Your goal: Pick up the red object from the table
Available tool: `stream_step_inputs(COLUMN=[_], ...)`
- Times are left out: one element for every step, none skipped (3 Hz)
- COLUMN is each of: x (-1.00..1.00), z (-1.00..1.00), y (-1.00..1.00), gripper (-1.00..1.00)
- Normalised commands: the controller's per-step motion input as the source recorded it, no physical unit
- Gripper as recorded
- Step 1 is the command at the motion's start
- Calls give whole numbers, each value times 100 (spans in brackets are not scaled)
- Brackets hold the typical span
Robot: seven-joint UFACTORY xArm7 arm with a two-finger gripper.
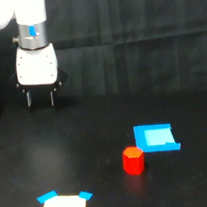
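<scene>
The red object [133, 160] is a small red-orange faceted block standing on the black table [84, 143], right of centre and toward the front. My gripper [40, 100] hangs at the upper left of the exterior view, well away from the block and above the table's far side. Its two dark fingers [29, 99] point down with a gap between them and hold nothing.
A flat blue piece [155, 138] lies just behind and to the right of the red block, nearly touching it. A white shape with blue corners [63, 205] sits at the bottom edge, left of centre. A black wrinkled cloth [137, 39] forms the backdrop.
</scene>
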Motion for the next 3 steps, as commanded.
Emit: stream_step_inputs(x=[99,100,100], z=[-31,-20,-12], y=[-57,-83,-100], gripper=[100,100,100])
